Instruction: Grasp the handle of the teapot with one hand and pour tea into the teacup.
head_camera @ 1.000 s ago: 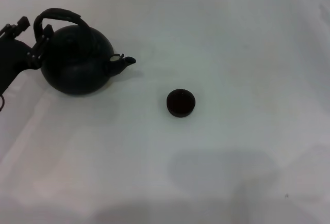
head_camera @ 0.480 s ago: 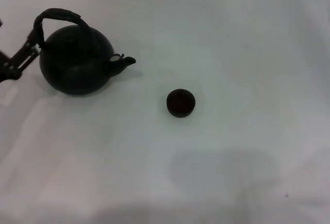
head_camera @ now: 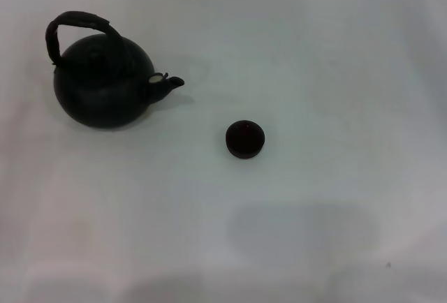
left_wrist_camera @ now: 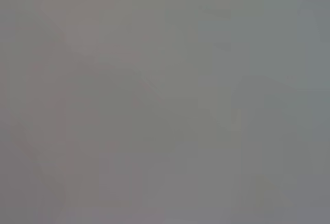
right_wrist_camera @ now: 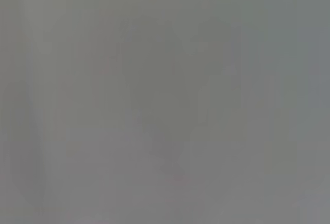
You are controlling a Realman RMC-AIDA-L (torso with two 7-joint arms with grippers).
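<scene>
Teapot upright near counter far-left corner, teacup mid-counter, apart; fits pre-pour or post-pour; both claws unseen, but open.

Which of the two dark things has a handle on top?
The big round teapot, far left: a handle arches over it. The small teacup has none.

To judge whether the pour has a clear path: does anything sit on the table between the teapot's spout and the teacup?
Nothing visible does. The teapot stands upright with its spout aimed toward the teacup, and only bare white table lies between them.
</scene>
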